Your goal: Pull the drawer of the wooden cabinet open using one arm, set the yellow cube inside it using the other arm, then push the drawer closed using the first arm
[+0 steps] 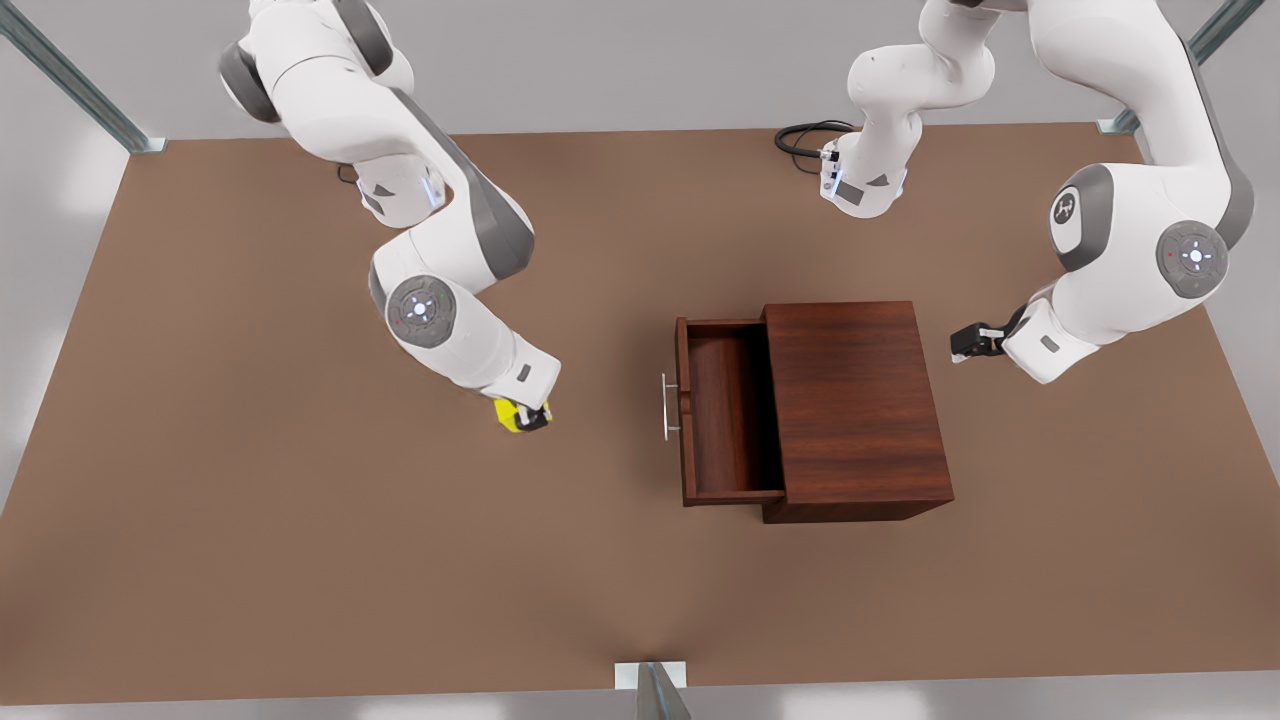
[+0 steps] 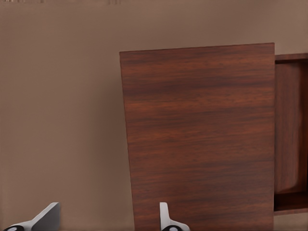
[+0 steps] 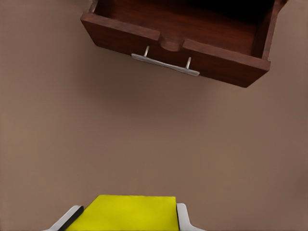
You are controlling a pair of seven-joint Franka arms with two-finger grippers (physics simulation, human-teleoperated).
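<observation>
Two grippers stood apart: the right gripper [image 1: 530,413], closed on the cube [image 3: 126,212], needed a level carry over the open drawer [image 1: 728,415]; the left gripper [image 2: 103,219] waited empty, fingers spread, behind the cabinet [image 1: 855,400].

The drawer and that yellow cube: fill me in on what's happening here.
The drawer of the wooden cabinet is already pulled open and empty. The right gripper is shut on the yellow cube, out on the table in front of the drawer's handle. The left gripper is open, waiting behind the cabinet.
</observation>
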